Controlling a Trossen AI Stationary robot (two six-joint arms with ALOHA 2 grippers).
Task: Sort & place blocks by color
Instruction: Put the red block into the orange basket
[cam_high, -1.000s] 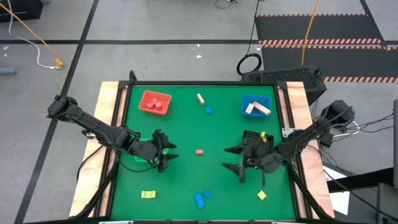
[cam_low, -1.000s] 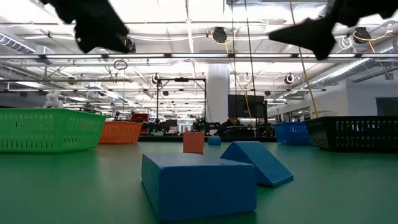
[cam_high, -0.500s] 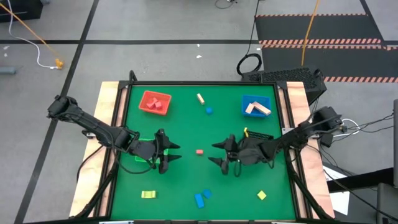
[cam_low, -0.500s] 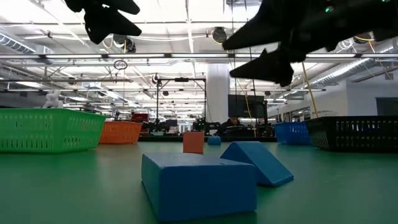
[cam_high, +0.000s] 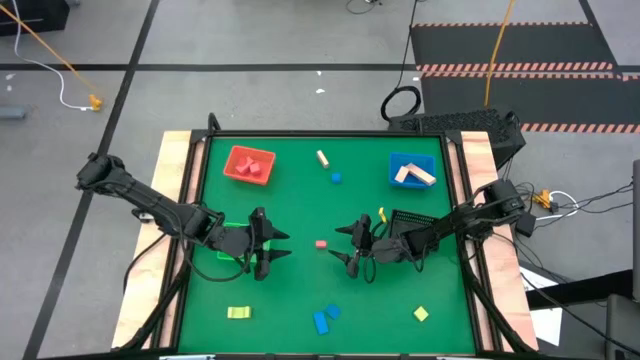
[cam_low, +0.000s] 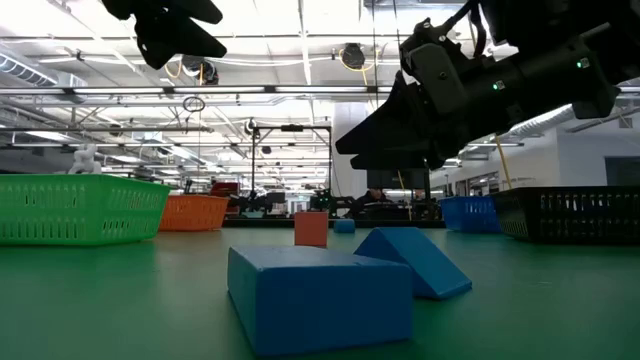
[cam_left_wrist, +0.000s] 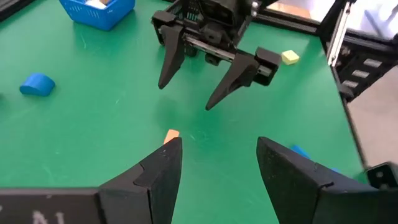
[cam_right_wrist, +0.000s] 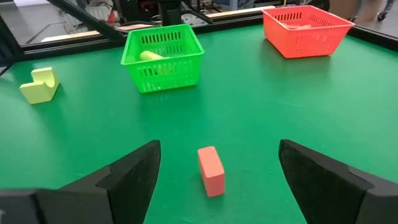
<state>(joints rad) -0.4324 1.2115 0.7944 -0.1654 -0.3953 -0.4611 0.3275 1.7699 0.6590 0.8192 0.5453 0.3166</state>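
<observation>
A small red block (cam_high: 321, 243) lies flat on the green table (cam_high: 300, 290), mid-table, and shows between my right gripper's fingers in the right wrist view (cam_right_wrist: 211, 170). My right gripper (cam_high: 344, 247) hangs just right of it, open, low over the table, touching nothing. My left gripper (cam_high: 285, 247) stands open and empty left of the block, raised. More blocks lie around: two blue ones (cam_high: 322, 318) at the near edge, yellow ones (cam_high: 237, 313) (cam_high: 421, 314), a tan bar (cam_high: 322, 158) and a blue round bit (cam_high: 337, 178) farther back.
A red tray (cam_high: 249, 165) with red pieces stands at the far left and a blue tray (cam_high: 411, 170) at the far right. A green tray (cam_right_wrist: 163, 57) sits under my left arm. A black mesh basket (cam_high: 415, 220) lies beneath my right arm.
My right gripper has swept toward the table's left and come down, from beside the black basket to just right of the red block, rolling a little and staying open.
</observation>
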